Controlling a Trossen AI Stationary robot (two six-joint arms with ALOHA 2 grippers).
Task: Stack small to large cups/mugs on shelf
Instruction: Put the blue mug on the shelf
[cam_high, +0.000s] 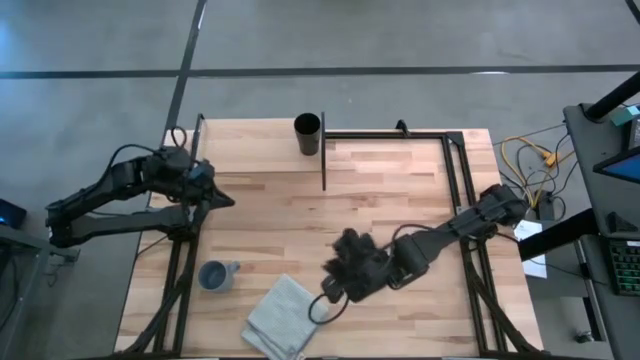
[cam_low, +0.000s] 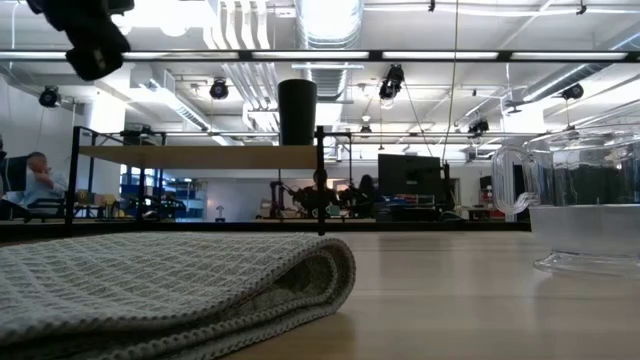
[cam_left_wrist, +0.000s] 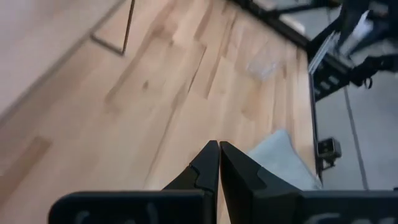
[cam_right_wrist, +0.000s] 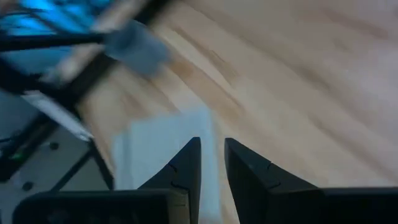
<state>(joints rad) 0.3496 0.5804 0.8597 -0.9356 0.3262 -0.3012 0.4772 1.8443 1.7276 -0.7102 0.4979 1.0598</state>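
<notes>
The black cup (cam_high: 307, 135) stands upright on the shelf's (cam_low: 200, 157) right end, by the black upright; it also shows in the low view (cam_low: 297, 112). The blue-grey mug (cam_high: 215, 276) stands on the table near the left front. The clear glass cup (cam_low: 585, 215) stands on the table at the low view's right; I cannot make it out in the high view. My right gripper (cam_high: 340, 278) hovers over the table's front middle, right of the grey cloth (cam_high: 280, 318), its fingers (cam_right_wrist: 249, 171) a narrow gap apart and empty. My left gripper (cam_high: 218, 198) is shut and empty at the left edge.
The folded grey cloth lies at the table's front edge, between the mug and my right gripper, and fills the low view's left foreground (cam_low: 170, 285). A black metal frame (cam_high: 455, 190) runs along the table's right and far sides. Bare tabletop (cam_high: 290, 220) lies in the middle.
</notes>
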